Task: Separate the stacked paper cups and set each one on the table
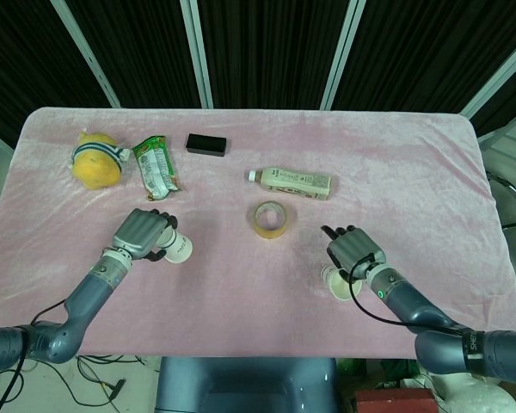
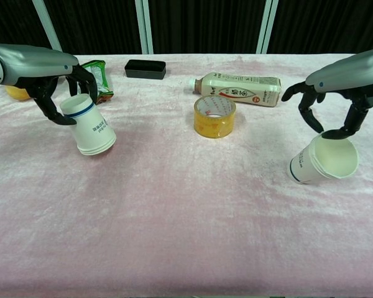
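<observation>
My left hand grips a paper cup stack by its base, tilted, mouth down toward the tabletop. My right hand pinches the rim of the cup stack below it (stack tilted, mouth facing outward). Tape roll lies between both hands.

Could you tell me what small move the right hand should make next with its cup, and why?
Probably tip the right cup upright and lower it onto the table. The right hand pinches only its upper rim, and the cup hangs tilted, mouth toward the chest camera, so letting go now would likely leave it on its side.
</observation>
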You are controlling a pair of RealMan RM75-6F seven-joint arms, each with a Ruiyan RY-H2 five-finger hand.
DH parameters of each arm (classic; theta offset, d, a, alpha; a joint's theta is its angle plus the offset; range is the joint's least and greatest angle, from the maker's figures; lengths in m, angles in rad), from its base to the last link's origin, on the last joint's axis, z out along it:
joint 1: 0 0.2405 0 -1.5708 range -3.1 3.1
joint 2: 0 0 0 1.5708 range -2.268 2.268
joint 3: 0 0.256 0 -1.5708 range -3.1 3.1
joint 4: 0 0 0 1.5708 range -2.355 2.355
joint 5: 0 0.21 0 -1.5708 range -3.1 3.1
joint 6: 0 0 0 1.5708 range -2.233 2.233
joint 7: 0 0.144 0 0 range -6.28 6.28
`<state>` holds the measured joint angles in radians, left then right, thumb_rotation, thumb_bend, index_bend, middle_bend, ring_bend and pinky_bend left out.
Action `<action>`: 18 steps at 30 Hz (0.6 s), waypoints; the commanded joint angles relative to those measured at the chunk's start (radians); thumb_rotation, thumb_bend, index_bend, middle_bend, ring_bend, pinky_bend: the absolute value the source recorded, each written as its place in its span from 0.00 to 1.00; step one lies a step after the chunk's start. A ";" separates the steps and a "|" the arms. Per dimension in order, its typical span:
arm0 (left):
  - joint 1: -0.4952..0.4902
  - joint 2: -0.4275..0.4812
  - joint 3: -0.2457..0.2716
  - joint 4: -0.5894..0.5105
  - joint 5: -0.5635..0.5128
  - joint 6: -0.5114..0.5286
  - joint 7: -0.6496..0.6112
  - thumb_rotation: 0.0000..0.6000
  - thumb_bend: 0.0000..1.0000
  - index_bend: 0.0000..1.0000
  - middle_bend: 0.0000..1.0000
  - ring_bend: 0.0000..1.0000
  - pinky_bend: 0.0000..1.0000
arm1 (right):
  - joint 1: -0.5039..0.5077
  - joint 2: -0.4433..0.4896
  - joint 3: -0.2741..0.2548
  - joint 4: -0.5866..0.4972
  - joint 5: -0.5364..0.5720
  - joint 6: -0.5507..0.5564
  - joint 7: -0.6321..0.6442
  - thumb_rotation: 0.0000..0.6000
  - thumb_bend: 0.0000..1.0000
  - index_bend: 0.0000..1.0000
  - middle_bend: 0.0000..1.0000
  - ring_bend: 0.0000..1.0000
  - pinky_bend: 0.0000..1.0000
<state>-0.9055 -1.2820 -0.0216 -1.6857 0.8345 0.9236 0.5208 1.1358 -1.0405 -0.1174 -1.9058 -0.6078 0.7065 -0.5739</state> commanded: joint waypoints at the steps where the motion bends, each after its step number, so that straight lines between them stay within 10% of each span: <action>1: 0.008 -0.007 -0.001 0.013 0.010 0.001 -0.010 1.00 0.25 0.35 0.33 0.26 0.53 | 0.006 0.000 -0.005 -0.002 0.009 0.002 -0.003 1.00 0.42 0.46 0.02 0.13 0.18; 18: -0.004 -0.041 0.016 0.028 -0.003 0.023 0.122 1.00 0.09 0.23 0.21 0.13 0.40 | 0.045 0.007 -0.023 -0.010 0.063 -0.005 -0.001 1.00 0.40 0.26 0.02 0.13 0.18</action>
<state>-0.9096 -1.3198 -0.0036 -1.6556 0.8433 0.9450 0.6391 1.1794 -1.0341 -0.1387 -1.9159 -0.5469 0.7019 -0.5743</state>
